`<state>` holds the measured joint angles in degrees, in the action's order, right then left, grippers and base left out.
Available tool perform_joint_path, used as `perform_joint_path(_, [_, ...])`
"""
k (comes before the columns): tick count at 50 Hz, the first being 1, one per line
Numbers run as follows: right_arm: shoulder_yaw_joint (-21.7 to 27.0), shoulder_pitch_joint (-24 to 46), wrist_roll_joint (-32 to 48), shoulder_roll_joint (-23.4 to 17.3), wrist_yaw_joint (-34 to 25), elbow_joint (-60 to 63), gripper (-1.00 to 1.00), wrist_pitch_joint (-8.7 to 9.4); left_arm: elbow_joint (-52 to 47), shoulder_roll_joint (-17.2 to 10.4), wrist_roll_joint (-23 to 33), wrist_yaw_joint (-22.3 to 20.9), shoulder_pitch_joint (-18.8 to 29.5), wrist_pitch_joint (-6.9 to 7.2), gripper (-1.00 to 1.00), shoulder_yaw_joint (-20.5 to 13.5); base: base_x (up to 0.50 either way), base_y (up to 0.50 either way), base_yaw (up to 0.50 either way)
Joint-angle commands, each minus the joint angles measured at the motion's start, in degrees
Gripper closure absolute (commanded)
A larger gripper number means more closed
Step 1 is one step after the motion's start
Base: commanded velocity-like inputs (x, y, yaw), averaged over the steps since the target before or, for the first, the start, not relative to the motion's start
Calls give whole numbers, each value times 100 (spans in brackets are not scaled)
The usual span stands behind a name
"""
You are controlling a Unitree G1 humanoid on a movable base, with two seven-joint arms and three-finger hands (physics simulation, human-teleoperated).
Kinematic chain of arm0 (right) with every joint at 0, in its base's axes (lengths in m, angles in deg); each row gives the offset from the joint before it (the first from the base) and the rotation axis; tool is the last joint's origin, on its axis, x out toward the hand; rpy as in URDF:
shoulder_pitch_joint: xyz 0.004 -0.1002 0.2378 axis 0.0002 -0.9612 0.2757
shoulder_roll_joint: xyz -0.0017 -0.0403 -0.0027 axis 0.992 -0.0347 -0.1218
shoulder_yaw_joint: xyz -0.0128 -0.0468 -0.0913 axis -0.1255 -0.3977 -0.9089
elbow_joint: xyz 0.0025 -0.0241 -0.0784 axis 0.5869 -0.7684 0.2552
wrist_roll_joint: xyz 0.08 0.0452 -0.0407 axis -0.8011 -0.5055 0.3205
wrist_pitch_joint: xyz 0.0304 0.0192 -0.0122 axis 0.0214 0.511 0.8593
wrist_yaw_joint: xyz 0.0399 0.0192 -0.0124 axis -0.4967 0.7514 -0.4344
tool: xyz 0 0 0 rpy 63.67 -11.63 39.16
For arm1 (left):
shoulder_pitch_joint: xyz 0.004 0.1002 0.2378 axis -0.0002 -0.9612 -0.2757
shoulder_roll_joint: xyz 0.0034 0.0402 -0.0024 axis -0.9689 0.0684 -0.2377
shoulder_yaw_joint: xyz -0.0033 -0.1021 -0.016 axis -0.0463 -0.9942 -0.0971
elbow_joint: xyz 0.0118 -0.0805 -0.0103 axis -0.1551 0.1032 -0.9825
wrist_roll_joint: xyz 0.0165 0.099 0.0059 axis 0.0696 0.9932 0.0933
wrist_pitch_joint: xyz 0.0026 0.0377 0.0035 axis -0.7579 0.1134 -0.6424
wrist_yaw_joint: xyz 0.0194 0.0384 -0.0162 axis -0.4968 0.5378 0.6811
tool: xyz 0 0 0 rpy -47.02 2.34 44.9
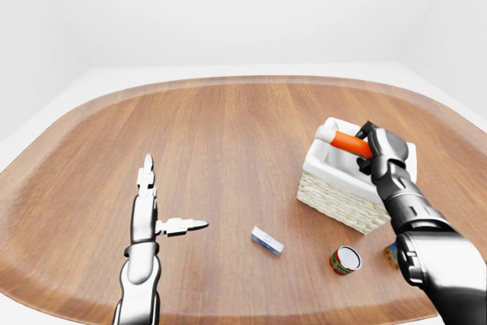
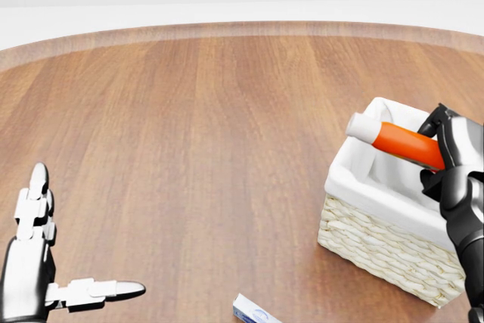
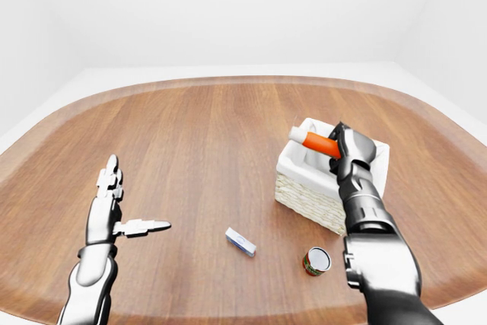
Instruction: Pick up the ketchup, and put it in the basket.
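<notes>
Head view, right hand [image 2: 454, 168] fingers gripping ketchup [image 2: 397, 141] over basket [image 2: 378, 243], left hand [image 2: 34, 262] fingers spread, no legible writing

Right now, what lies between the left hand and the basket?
In the left-eye view, only a small blue-white box lies between the left hand and the basket; otherwise bare table.

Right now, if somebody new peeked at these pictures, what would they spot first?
Probably the bright orange ketchup with its white cap, gripped sideways by the dark right hand over the white-lined wicker basket at the head view's right. Next, the silvery left hand at bottom left, fingers spread open above the brown wooden table. In the left-eye view, a small blue-and-white box and a tipped red can lie nearby.
</notes>
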<state>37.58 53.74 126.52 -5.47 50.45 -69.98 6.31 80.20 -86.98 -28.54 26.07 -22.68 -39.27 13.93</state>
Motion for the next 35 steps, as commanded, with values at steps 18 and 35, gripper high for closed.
perform_joint_path(18, [100, 85, -16, 0, 236, -95, -100, -37, -44, -2, -14, -29, -10, 0, -100, -20, 0, 0, 0])
perform_joint_path(35, [139, 188, -53, -150, 364, 37, -100, -3, -50, 3, -12, -39, -24, 0, -100, -26, 0, 0, 0])
